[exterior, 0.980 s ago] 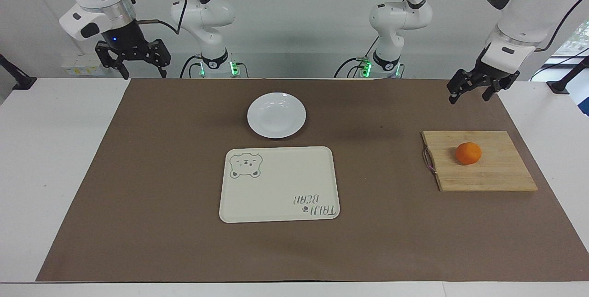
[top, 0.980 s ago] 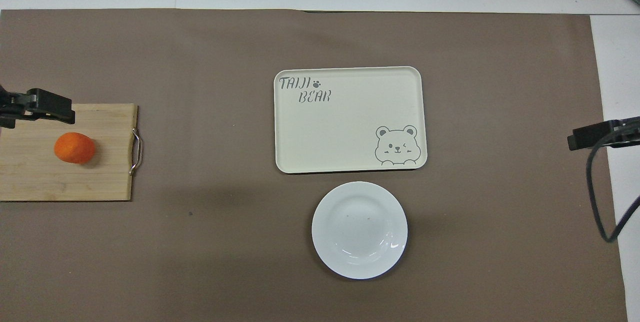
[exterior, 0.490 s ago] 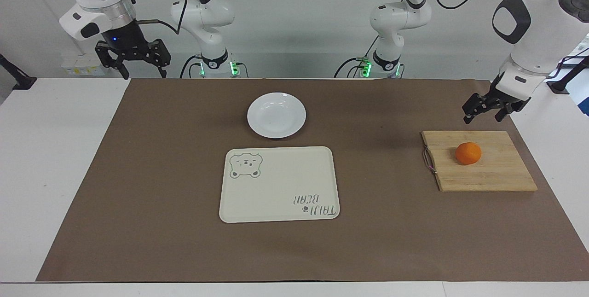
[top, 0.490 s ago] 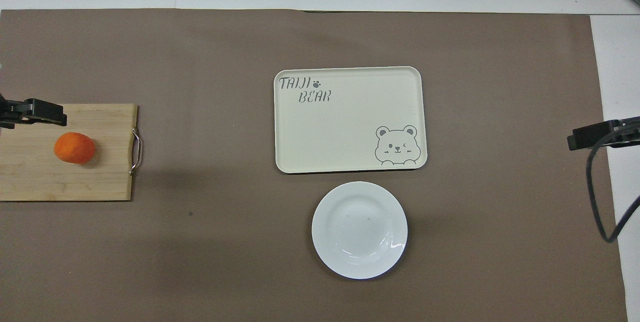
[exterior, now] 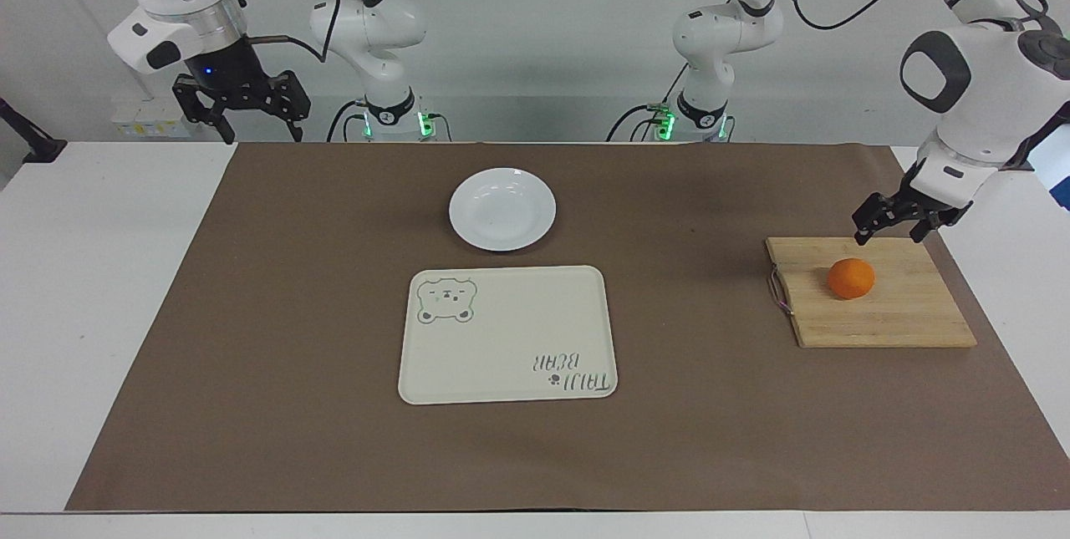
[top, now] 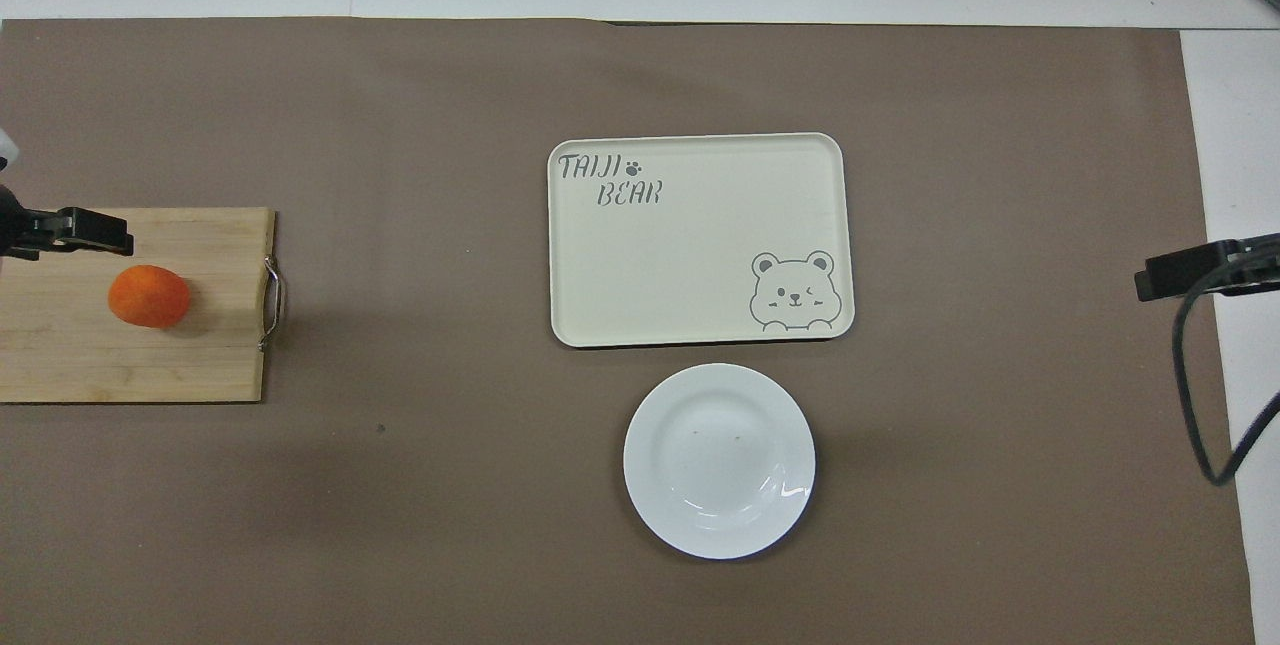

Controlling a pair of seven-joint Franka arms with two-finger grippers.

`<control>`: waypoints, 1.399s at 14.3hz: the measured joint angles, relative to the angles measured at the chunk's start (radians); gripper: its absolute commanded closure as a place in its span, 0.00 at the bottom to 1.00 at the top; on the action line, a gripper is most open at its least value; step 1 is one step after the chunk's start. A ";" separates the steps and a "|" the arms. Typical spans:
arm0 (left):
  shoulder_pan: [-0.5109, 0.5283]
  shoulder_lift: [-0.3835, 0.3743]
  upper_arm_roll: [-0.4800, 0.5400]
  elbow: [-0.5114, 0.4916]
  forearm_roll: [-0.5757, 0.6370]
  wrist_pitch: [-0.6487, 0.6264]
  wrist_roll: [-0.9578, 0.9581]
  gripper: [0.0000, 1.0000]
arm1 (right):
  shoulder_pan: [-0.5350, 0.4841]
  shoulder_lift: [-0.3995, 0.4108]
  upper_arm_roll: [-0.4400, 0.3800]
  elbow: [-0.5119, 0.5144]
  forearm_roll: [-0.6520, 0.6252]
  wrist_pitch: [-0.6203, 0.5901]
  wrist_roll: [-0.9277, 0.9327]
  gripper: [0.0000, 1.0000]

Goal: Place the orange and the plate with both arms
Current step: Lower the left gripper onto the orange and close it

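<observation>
A: Where is the orange (exterior: pixel 851 278)?
B: At frame right, on the cutting board (exterior: pixel 886 322); the left gripper (exterior: pixel 897 220) hangs spread above it.
A: Handling?
B: Probably light and round, may roll; best pinched across its middle.

plate (top: pixel 719 461): glossy | board (top: pixel 200 365): wood, metal handle | table cover (top: pixel 400 525): matt paper
</observation>
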 measured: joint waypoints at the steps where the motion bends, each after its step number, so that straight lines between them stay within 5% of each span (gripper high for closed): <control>1: 0.003 0.015 0.000 -0.006 0.000 0.020 0.001 0.00 | 0.000 0.000 0.000 0.000 0.000 0.000 0.000 0.00; 11: 0.037 0.056 0.000 -0.214 0.000 0.235 0.001 0.02 | 0.000 0.000 0.000 0.000 0.000 0.000 0.000 0.00; 12: 0.037 0.063 0.000 -0.221 0.000 0.251 0.001 0.49 | 0.000 0.000 0.000 0.000 0.000 0.000 0.000 0.00; 14: 0.039 0.075 0.000 -0.223 0.000 0.259 0.001 1.00 | 0.000 0.000 0.000 0.000 0.000 0.000 0.000 0.00; 20: 0.036 0.072 -0.009 -0.189 0.000 0.208 0.001 1.00 | 0.000 0.000 0.000 0.000 0.000 0.000 0.000 0.00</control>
